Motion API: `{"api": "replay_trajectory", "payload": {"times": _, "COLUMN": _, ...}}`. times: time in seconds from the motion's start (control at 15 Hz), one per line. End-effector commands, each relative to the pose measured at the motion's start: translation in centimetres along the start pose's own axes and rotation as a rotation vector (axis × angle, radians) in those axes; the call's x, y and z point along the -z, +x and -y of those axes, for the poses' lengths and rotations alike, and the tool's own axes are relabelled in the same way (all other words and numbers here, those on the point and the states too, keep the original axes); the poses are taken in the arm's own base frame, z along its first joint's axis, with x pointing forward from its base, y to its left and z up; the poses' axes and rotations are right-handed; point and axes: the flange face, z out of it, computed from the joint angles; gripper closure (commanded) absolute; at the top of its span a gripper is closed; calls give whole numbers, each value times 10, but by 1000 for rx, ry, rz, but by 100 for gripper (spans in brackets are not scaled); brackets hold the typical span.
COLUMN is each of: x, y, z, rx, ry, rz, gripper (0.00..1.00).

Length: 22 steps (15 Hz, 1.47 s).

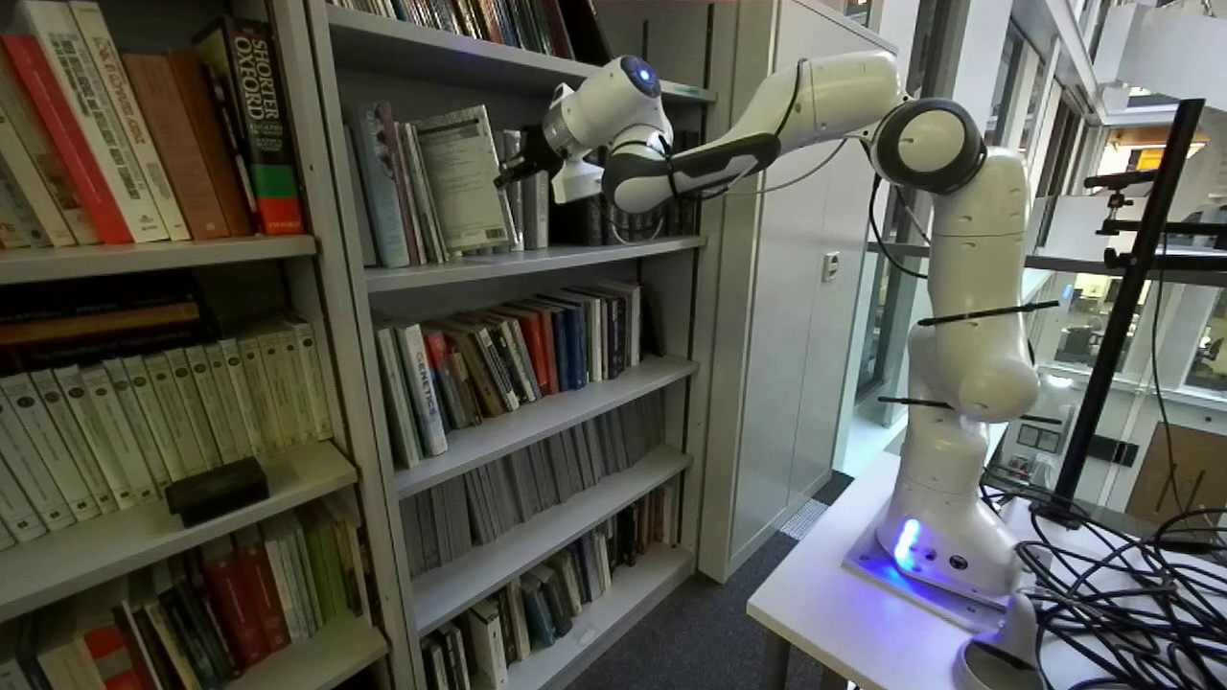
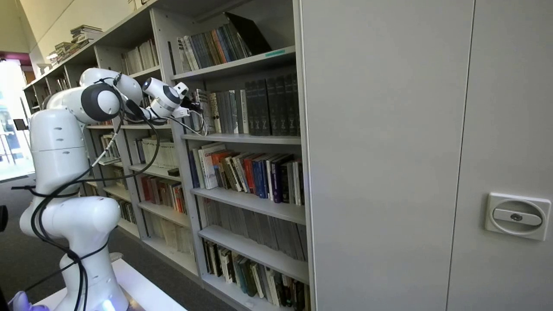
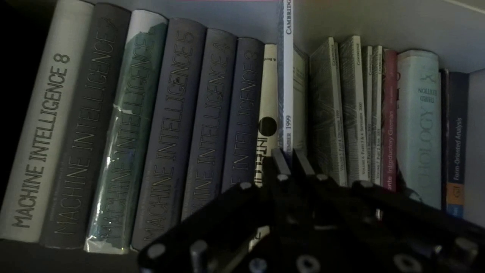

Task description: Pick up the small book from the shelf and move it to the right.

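Observation:
The small book (image 3: 288, 87) is thin, with a pale spine and a light cover. It stands upright in the wrist view, its spine nearer to me than the books beside it. In an exterior view it stands spine outward on the upper tier of the grey metal shelf (image 1: 537, 259). My gripper (image 3: 288, 152) is shut on the middle of its spine, one finger on each side. The gripper also shows at the book's edge in both exterior views (image 1: 504, 178) (image 2: 196, 105). The book's lower part is hidden behind the fingers in the wrist view.
Grey "Machine Intelligence" volumes (image 3: 151, 132) stand left of the book in the wrist view. Thin journals (image 3: 354, 110) and a red-spined book (image 3: 390, 121) stand to its right. The shelf above (image 1: 498, 53) lies over the gripper. A tall grey cabinet (image 1: 796, 287) adjoins the shelf.

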Motion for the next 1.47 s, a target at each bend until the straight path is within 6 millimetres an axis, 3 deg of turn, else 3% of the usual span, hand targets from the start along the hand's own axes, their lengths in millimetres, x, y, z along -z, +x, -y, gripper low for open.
{"api": "replay_trajectory", "payload": {"times": 0.0, "x": 22, "y": -10, "z": -6, "rx": -36, "ry": -41, "rz": 19, "gripper": 98}}
{"api": "replay_trajectory", "payload": {"times": 0.87, "x": 63, "y": -35, "z": 12, "rx": -185, "ry": -139, "rz": -11, "gripper": 98}}
{"api": "replay_trajectory", "payload": {"times": 1.4, "x": 59, "y": -44, "z": 10, "rx": -240, "ry": -185, "rz": -9, "gripper": 98}}
